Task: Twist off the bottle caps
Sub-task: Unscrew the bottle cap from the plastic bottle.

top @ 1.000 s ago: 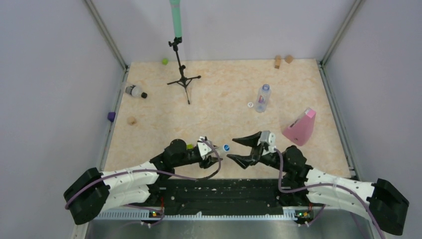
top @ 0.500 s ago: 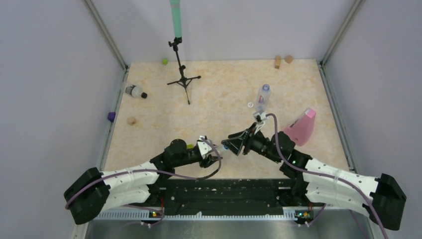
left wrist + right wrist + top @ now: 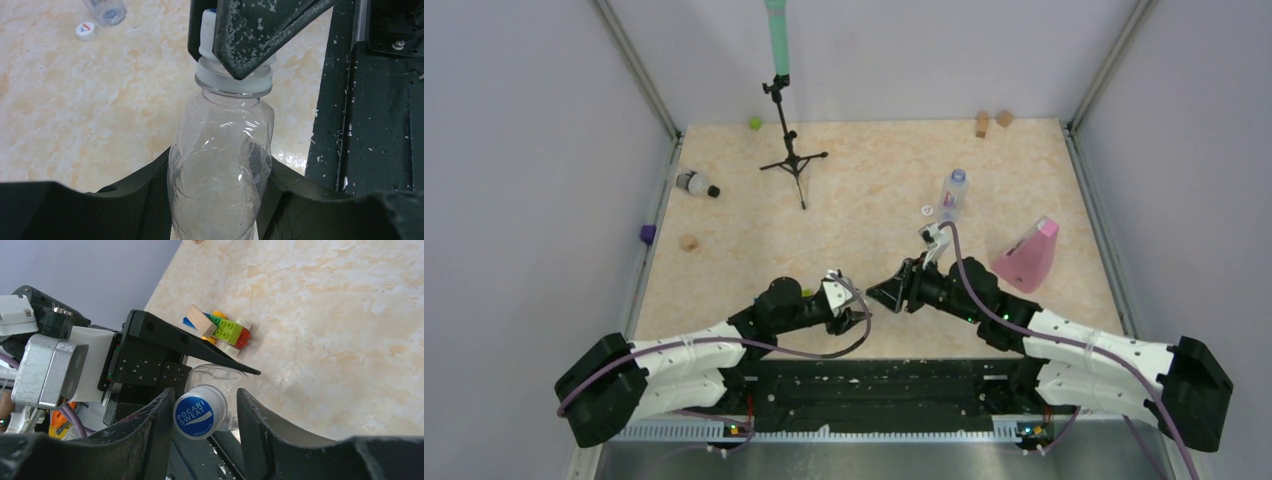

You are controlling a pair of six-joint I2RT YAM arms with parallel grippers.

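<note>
Both arms are stretched low toward the front middle of the table [image 3: 874,170], wrists nearly meeting. The left gripper [image 3: 852,308] is clamped on the body of a clear bottle [image 3: 220,170]; I can't tell if anything is in it. The bottle lies about level, its long axis running across, neck toward the right arm. The right gripper [image 3: 874,293] stands narrow around the blue cap [image 3: 200,411], a slit left on one side. A second bottle [image 3: 952,194] and a white cap [image 3: 927,210] sit farther back.

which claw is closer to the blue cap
Right. The right claw straddles the blue cap, one finger on either side. The left claw grips the clear bottle by its body, below the neck.
</note>
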